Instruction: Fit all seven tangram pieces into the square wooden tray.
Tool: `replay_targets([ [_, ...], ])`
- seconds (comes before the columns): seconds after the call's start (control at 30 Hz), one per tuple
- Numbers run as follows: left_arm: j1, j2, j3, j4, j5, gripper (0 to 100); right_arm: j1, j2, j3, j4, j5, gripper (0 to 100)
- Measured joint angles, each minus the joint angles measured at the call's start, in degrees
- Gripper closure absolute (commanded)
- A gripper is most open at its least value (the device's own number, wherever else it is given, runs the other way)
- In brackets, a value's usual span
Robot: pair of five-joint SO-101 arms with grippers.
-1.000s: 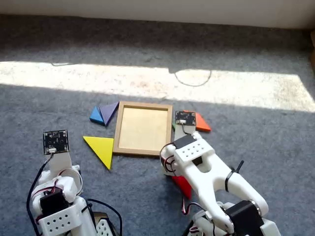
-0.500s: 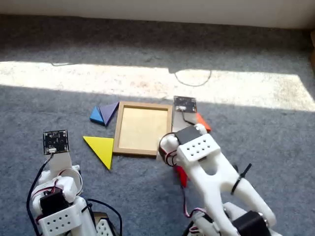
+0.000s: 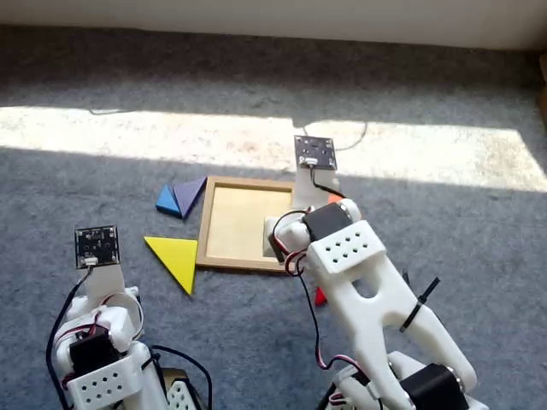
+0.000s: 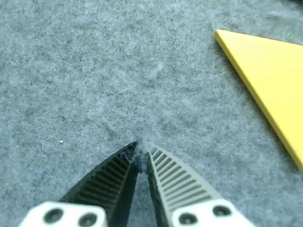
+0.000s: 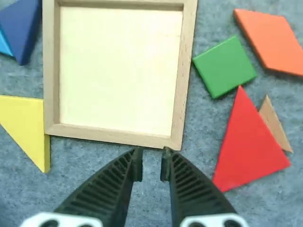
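Your right end effector is empty, its fingers drawn narrow with only a slit of carpet showing between them, and it hangs above the near rim of the square wooden tray, towards that rim's right corner. The tray lies flat on the grey carpet, and all seven tangram pieces lie on the carpet outside it. To the tray's right you have the green square just beside the rim, the orange parallelogram farther right of it, and nearer to you the big red triangle, with the small tan triangle tucked against its right edge. To the tray's left, the purple triangle and the blue triangle sit together by the far corner, and the large yellow triangle lies by the near corner. Your left end effector is low over bare carpet, well to the left of the tray, its fingertips pinched together on nothing, and the yellow triangle lies near it
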Motion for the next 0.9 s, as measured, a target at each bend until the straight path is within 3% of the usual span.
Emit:
replay_targets([
  [0.2, 0.0, 0.0, 0.0, 0.0, 0.0, 99, 4.0, 0.1, 0.0, 0.7, 10.4, 76.5],
  [0.4, 0.0, 0.0, 0.0, 0.0, 0.0, 99, 10.4, 0.1, 3.6, 1.2, 12.5, 65.4],
  [0.9, 0.0, 0.0, 0.0, 0.0, 0.0, 99, 11.9, 18.5, 5.5, -2.4, 12.5, 67.0],
])
